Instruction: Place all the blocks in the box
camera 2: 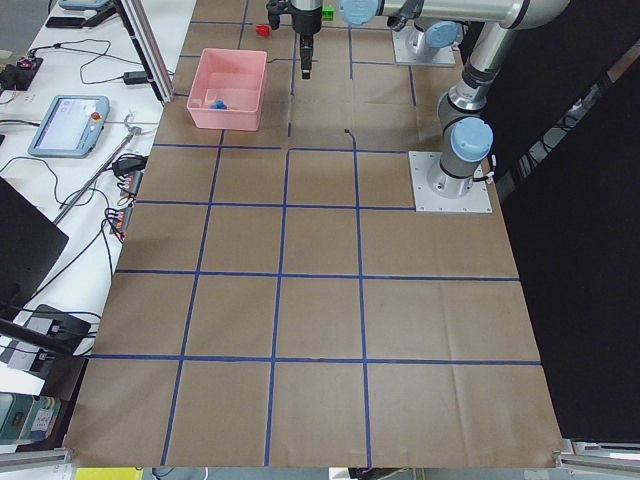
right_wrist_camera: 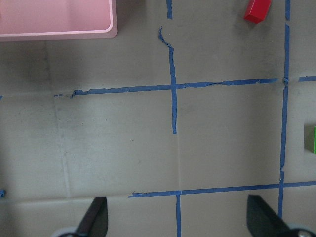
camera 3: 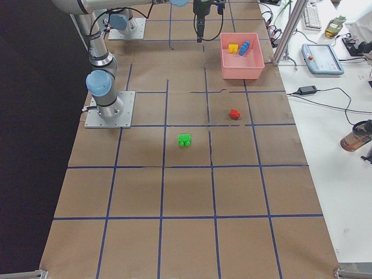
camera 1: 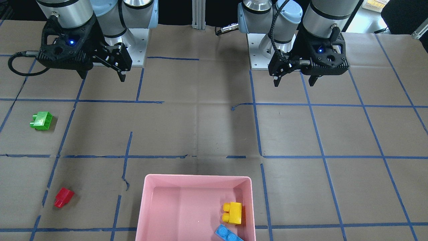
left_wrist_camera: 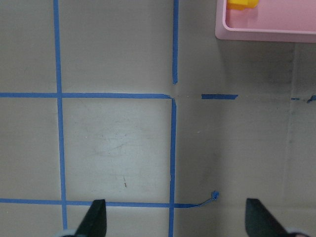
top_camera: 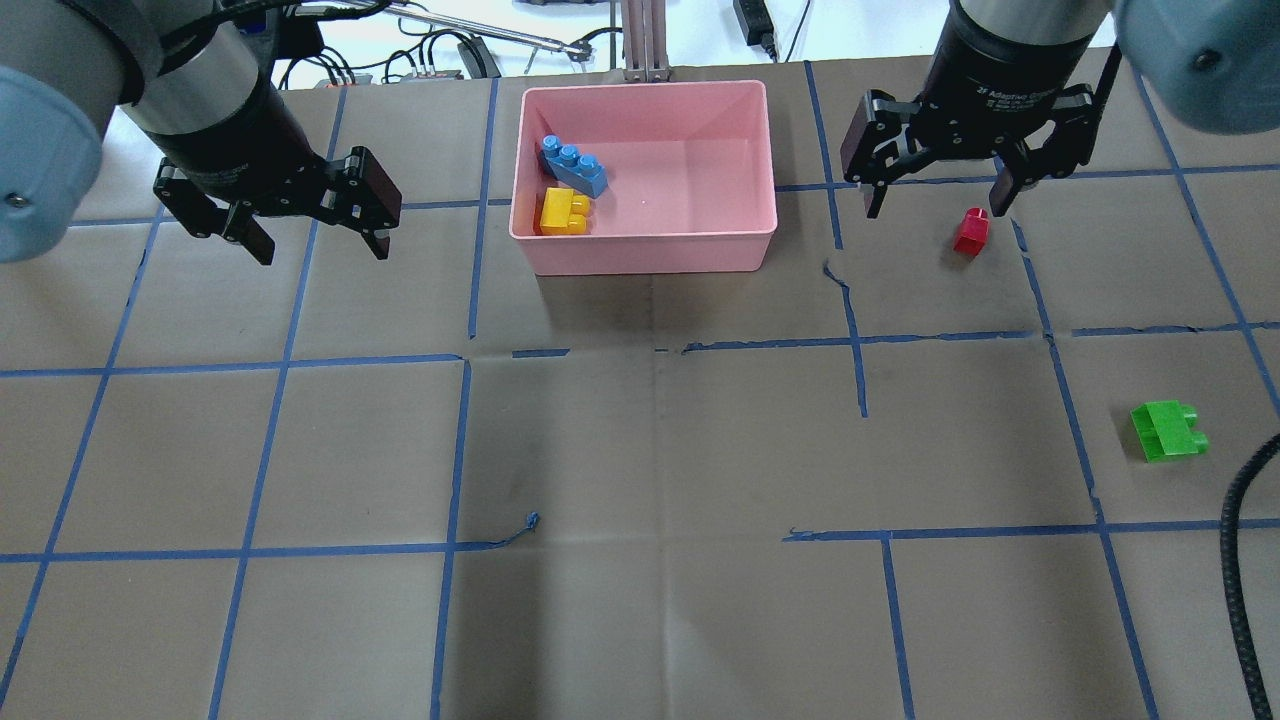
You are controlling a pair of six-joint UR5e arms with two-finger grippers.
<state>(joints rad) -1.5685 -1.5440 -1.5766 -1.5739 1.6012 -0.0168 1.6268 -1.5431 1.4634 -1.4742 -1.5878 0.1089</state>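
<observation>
The pink box (top_camera: 645, 250) stands at the far middle of the table. The light-blue brick (top_camera: 573, 167) and the yellow brick (top_camera: 563, 212) lie inside it at its left end. The small red brick (top_camera: 970, 232) lies on the table to the right of the box, well beyond my right gripper (top_camera: 935, 208), which hangs open and empty above the table. The green brick (top_camera: 1167, 430) lies further right and nearer. My left gripper (top_camera: 320, 248) is open and empty, above the table to the left of the box. In the right wrist view the red brick (right_wrist_camera: 257, 10) shows at the top edge.
Brown paper with a blue tape grid (top_camera: 460, 450) covers the table. A black cable (top_camera: 1245, 600) hangs at the right edge of the overhead view. Cables and devices lie beyond the table's far edge (top_camera: 450, 60).
</observation>
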